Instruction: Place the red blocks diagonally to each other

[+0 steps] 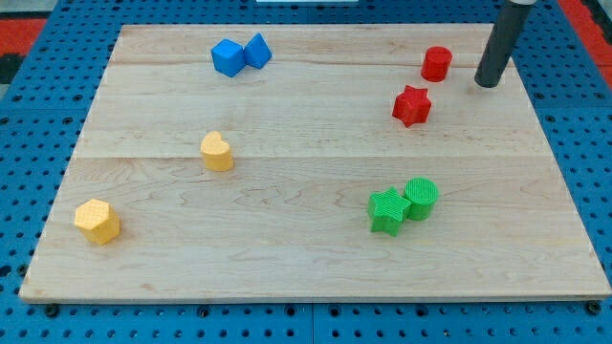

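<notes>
A red cylinder [436, 63] stands near the view's top right of the wooden board [306, 258]. A red star block [411, 105] lies just below and slightly left of it, a small gap between them. My tip [488, 83] is at the lower end of the dark rod, right of the red cylinder and up-right of the red star, touching neither.
Two blue blocks [240, 54] touch each other at the view's top left-centre. A yellow heart-like block [217, 152] lies mid-left and a yellow hexagonal block [98, 222] at the bottom left. A green star [388, 211] and green cylinder [420, 198] touch at the lower right.
</notes>
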`<state>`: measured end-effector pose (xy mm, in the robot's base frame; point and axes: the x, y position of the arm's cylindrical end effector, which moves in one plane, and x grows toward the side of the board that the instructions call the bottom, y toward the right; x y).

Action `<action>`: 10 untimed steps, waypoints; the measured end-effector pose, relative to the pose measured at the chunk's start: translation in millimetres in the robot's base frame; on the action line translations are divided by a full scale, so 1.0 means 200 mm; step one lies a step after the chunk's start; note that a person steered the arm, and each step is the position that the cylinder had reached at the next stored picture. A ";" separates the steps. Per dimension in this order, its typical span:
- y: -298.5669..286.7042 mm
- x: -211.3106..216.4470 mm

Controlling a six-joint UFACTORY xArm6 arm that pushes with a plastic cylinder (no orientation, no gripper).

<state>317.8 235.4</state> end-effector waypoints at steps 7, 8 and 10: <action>-0.49 -0.18; -0.54 -0.25; -0.44 -0.27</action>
<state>263.8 147.5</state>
